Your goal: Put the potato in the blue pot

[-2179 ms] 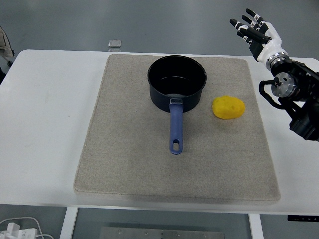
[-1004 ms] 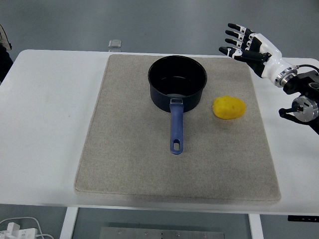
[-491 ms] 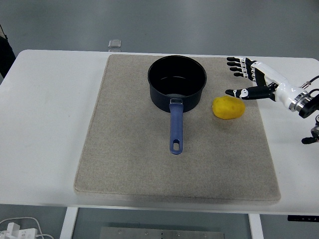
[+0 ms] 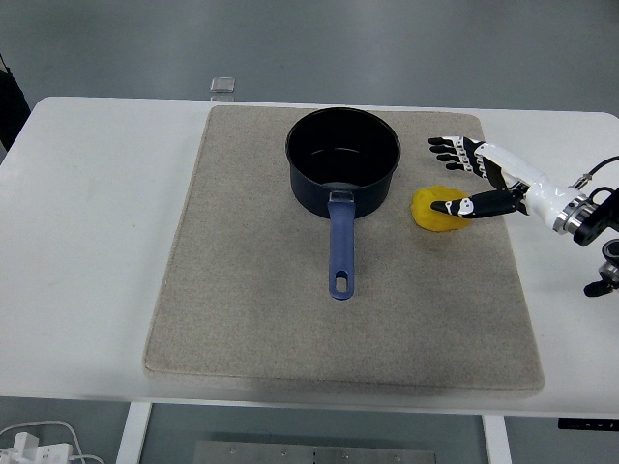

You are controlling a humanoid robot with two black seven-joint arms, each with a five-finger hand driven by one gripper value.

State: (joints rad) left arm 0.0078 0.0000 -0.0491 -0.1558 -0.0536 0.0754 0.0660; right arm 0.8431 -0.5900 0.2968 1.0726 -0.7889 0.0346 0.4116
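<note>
A yellow potato [image 4: 432, 212] lies on the beige mat [image 4: 251, 319], just right of the dark blue pot [image 4: 343, 159]. The pot stands upright and holds nothing, its blue handle [image 4: 340, 255] pointing toward the near edge. My right hand [image 4: 455, 178] reaches in from the right, open, fingers spread over the potato's far side and the thumb across its top. No grasp shows. The left arm is out of view.
The mat covers most of the white table [image 4: 92, 242]. A small grey square object [image 4: 223, 85] sits at the table's far edge. A dark shape [image 4: 12, 97] shows at the left edge of the picture.
My right hand has come down from above the table's far right corner and moved left to the potato, staying open. Pot and potato have not moved.
</note>
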